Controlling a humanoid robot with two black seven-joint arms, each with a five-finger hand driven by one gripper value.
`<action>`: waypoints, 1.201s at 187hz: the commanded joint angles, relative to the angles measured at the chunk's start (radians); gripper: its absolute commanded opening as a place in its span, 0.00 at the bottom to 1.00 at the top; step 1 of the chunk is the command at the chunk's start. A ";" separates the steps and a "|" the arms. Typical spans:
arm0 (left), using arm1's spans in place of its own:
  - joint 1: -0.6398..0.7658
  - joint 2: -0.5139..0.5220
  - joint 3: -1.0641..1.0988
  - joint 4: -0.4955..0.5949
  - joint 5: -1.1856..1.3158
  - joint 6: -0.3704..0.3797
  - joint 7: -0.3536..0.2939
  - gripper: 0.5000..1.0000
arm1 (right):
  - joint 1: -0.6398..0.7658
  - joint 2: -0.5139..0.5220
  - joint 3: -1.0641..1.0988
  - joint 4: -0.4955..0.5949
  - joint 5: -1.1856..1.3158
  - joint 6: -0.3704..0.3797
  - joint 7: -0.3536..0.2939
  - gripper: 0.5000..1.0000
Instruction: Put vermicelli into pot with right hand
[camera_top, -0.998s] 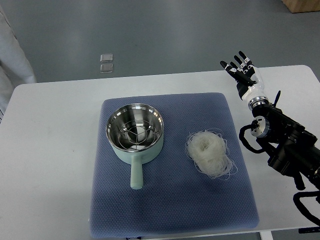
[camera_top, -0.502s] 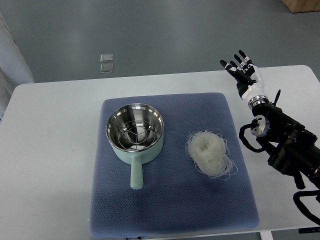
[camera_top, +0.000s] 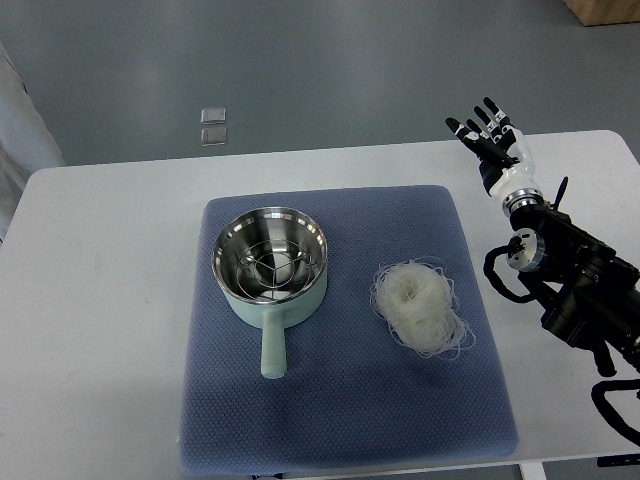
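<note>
Top view shows the right hand (camera_top: 492, 140) with fingers spread and holding nothing above the white counter (camera_top: 100, 300), while the white nest of vermicelli (camera_top: 420, 308) lies on the blue mat (camera_top: 340, 420) well below-left of it, beside the mint-green steel pot (camera_top: 270, 262).

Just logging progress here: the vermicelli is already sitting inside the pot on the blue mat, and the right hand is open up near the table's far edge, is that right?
Not quite. The top view shows the vermicelli lying on the blue mat beside the pot, on its right, not inside it. The rest holds: the right hand is open, up near the table's far edge.
</note>
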 joint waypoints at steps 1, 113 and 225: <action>0.000 0.000 0.000 0.000 0.000 0.000 0.000 1.00 | 0.001 -0.002 -0.002 0.006 -0.002 -0.001 0.000 0.86; 0.000 0.000 -0.001 0.000 0.000 0.000 0.000 1.00 | 0.005 -0.258 -0.065 0.181 -0.356 0.035 -0.014 0.86; 0.000 0.000 -0.001 0.000 0.000 0.000 0.000 1.00 | 0.219 -0.638 -0.425 0.572 -1.023 0.366 -0.017 0.86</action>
